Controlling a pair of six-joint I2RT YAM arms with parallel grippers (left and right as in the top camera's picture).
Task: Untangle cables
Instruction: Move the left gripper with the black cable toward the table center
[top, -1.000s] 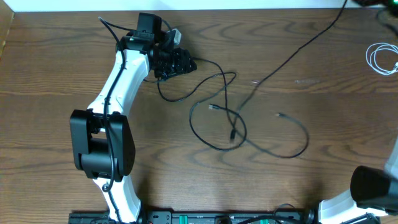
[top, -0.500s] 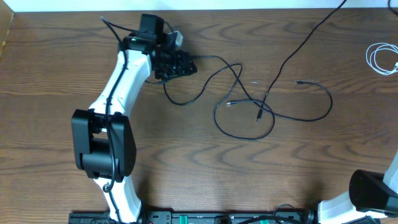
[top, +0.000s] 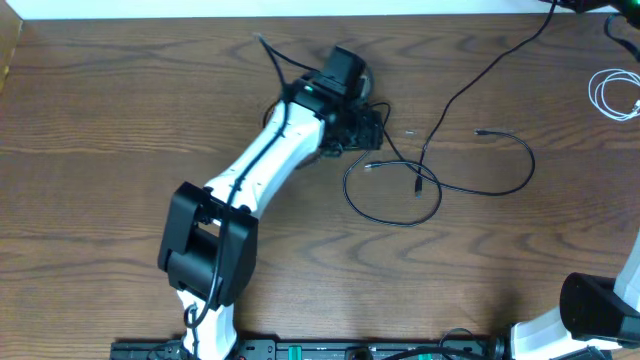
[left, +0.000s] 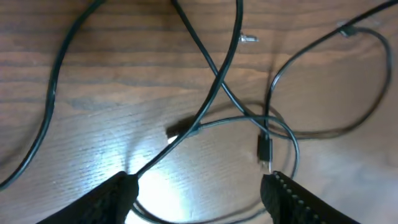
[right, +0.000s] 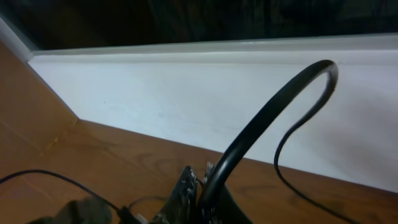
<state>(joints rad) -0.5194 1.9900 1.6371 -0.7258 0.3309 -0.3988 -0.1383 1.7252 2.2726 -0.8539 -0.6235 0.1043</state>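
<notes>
Two thin black cables (top: 440, 188) lie crossed in loops on the wooden table, with small plug ends (top: 418, 187) near the middle. In the left wrist view they cross (left: 219, 84) just ahead of my fingers. My left gripper (top: 362, 128) hovers over the left side of the tangle, open and empty (left: 199, 190), with a cable loop passing between its fingertips. One black cable (top: 490, 65) runs to the top right corner. My right gripper (right: 202, 186) is shut on it there. A white cable (top: 612, 95) lies coiled at the far right.
The right arm's base (top: 600, 310) sits at the bottom right and the left arm's base (top: 200, 255) at the bottom left. A white wall (right: 186, 106) borders the table's far edge.
My left arm has swung right, from the table's top left to over the tangle. The black cable loops slid right and towards the far edge, then stayed put.
</notes>
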